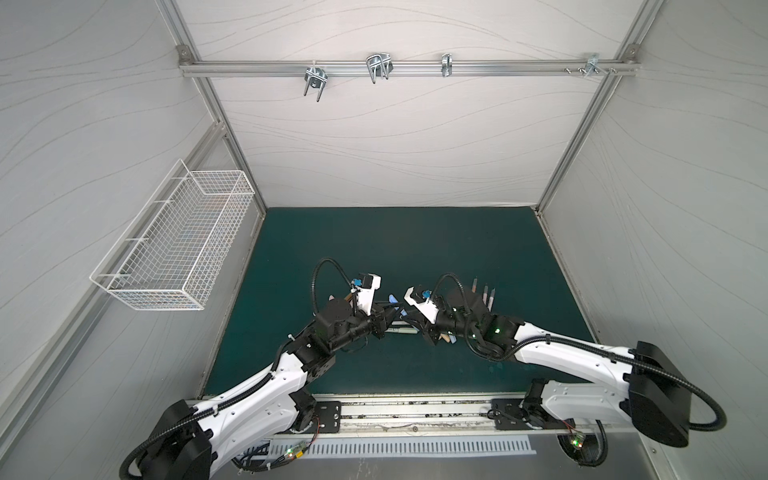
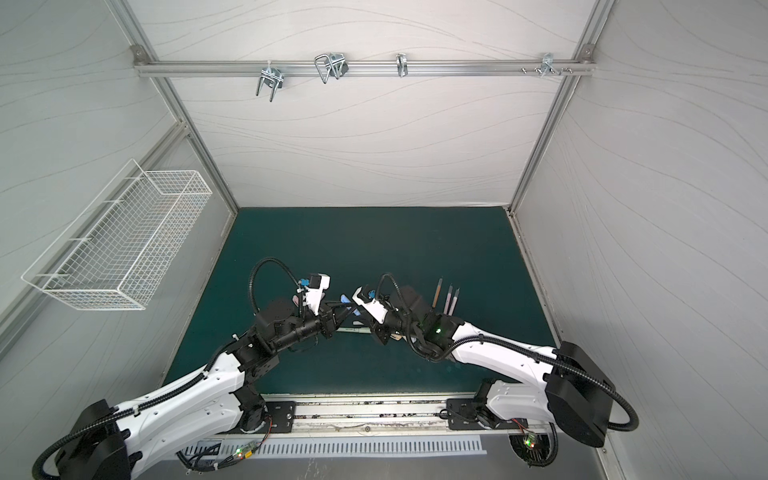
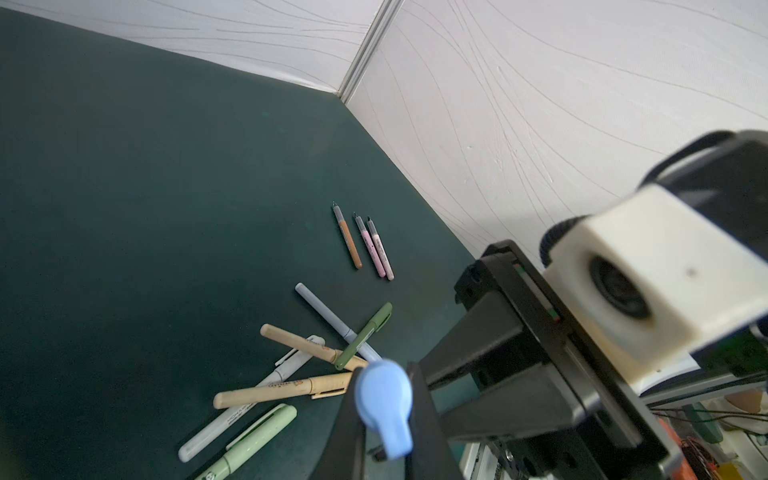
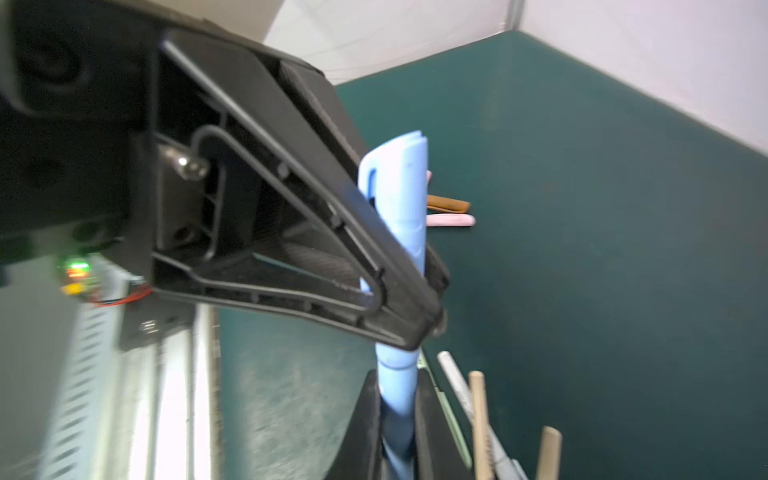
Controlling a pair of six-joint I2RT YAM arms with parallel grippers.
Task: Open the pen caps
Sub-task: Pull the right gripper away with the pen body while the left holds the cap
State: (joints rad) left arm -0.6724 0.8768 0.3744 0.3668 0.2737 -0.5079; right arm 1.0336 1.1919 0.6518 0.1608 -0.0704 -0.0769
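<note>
Over the middle of the bench [image 1: 415, 249], well apart from its edges, the left claw [image 3: 384, 399] clenches the blue cap [image 4: 401, 199], its clip showing. The right claw [image 4: 398, 419] clenches the blue pen [image 4: 395, 374], cap seated.

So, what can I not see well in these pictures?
Blue pen: both top views, mostly hidden between left gripper and right gripper.
Pile of pens: both top views, under the right arm.
Print on the white pen: left wrist view, too small.
Tan pens: right wrist view, blurred, cut by bottom edge.
</note>
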